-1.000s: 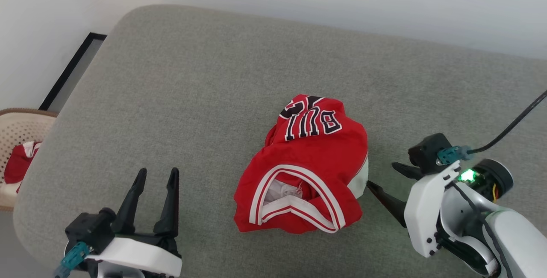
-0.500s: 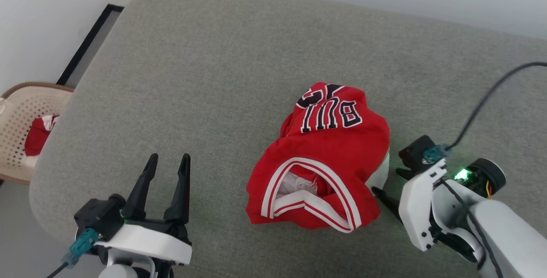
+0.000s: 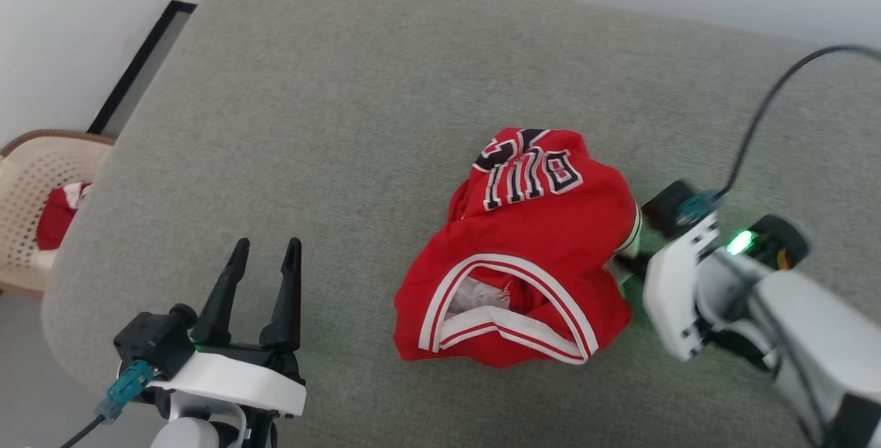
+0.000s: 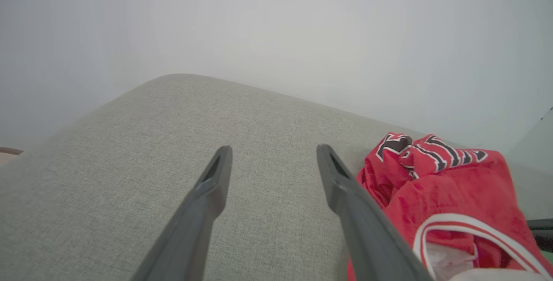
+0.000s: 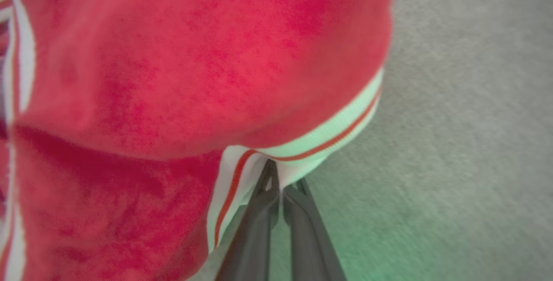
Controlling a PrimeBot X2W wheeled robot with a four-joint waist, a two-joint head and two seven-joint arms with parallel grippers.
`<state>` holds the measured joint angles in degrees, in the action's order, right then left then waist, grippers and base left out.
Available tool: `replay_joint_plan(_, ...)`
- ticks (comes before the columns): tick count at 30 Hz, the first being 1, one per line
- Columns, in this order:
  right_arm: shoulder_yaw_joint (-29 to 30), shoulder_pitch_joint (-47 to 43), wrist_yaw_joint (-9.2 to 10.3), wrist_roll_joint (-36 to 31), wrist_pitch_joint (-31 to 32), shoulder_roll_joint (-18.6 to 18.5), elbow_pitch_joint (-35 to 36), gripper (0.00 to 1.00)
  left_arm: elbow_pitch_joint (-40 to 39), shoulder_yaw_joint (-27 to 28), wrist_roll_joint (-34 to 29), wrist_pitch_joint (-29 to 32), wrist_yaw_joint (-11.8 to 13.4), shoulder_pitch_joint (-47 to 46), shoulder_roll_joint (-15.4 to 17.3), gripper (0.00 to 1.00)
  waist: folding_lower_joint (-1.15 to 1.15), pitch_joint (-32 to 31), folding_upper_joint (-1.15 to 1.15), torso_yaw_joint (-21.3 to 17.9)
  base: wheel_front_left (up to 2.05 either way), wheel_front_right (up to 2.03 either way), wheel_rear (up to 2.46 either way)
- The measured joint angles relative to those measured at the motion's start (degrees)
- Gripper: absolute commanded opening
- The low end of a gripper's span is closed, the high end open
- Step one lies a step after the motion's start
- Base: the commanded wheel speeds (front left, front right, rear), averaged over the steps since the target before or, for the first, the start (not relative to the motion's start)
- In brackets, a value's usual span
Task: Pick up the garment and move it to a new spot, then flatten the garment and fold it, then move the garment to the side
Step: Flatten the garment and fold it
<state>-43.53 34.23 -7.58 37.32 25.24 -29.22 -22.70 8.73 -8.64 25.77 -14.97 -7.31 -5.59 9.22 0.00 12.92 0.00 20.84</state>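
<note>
Bulls jersey (image 3: 537, 241), crumpled on grey cushion (image 3: 344, 90) — your right gripper (image 5: 278, 176) pinches its striped trim (image 5: 328, 136), seemingly for lifting; left gripper (image 3: 268, 246) stands clear, fingers apart.

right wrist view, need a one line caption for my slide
Close-up: right gripper shut on the white-and-red striped trim of the red garment, against the grey cushion

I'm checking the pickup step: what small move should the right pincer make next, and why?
Probably lift straight up: the right pincer is shut on the striped trim of the jersey, which lies crumpled on the grey cushion.
</note>
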Motion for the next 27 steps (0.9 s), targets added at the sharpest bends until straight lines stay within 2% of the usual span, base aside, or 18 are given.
replay_joint_plan(7, 3.1, 1.0, 0.07, 3.3, 0.3, -4.4, 2.9, 0.00, -0.3, 1.2, 0.0, 0.0, 0.0, 0.5, 0.4, 1.00, 0.00, -1.0, 0.00, -2.1, 0.00, 0.00, 0.00)
replay_joint_plan(12, 9.3, -1.7, 0.08, 3.8, 1.6, -8.7, 5.8, 0.00, -0.7, 1.6, -0.1, 0.0, 0.0, 1.3, 0.9, 1.00, 0.00, -1.9, 0.00, -4.0, 0.00, 0.00, 0.00)
replay_joint_plan(15, 15.7, -5.7, 0.08, 3.4, 3.3, -10.7, 5.3, 0.00, -0.8, 1.4, -0.1, 0.0, 0.0, 1.3, 1.1, 1.00, 0.00, -2.3, 0.00, -4.9, 0.00, 0.00, 0.00)
replay_joint_plan(19, 19.5, -8.9, 0.08, 3.0, 4.6, -10.2, 3.7, 0.00, -0.8, 1.0, -0.1, 0.0, 0.0, 1.2, 1.3, 1.00, 0.00, -2.3, 0.00, -5.2, 0.00, 0.00, 0.00)
replay_joint_plan(25, 22.7, -11.3, 0.08, 1.4, 4.9, -5.8, -1.4, 0.00, -0.2, -1.9, 1.1, 0.0, 0.0, 0.4, 2.2, 1.00, 0.00, -1.8, 0.00, -5.3, 0.00, 0.00, 0.00)
replay_joint_plan(26, 23.2, -11.1, 0.08, 1.3, 4.9, -4.3, -3.1, 0.84, 0.2, -3.4, 2.1, 0.0, 0.0, -0.2, 3.0, 1.00, 0.00, -1.9, 0.00, -5.4, 0.00, 0.00, 0.00)
replay_joint_plan(27, 23.3, -10.9, 0.08, 0.8, 4.6, -3.8, -3.6, 1.00, 0.3, -4.3, 2.7, 0.4, 0.0, -0.5, 3.5, 1.00, 0.00, -2.0, 0.00, -5.4, 0.00, 0.00, 0.00)
